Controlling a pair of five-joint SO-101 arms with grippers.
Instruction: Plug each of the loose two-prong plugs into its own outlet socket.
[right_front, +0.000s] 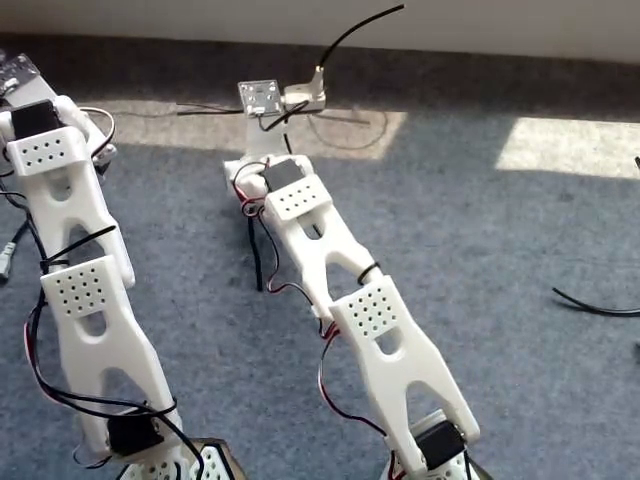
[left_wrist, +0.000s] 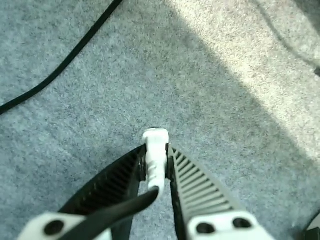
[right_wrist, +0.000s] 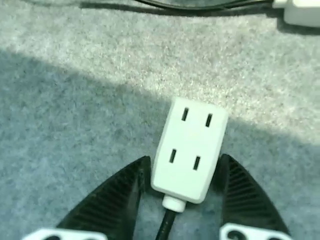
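Left end effector (left_wrist: 156, 151) pinches plug (left_wrist: 155, 167); right end effector (right_wrist: 185, 161) straddles outlet (right_wrist: 192, 132)

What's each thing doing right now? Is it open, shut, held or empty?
White plug, held, not plugged in.
Left tool, shut on the white plug.
Outlet block, flat on the carpet, both sockets empty.
Right tool, open, straddling the outlet block.
Other plug, loose on the carpet.

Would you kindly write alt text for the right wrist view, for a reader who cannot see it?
A white socket block with two pairs of slots sits within the right hand on grey carpet, its black cord running toward the camera.
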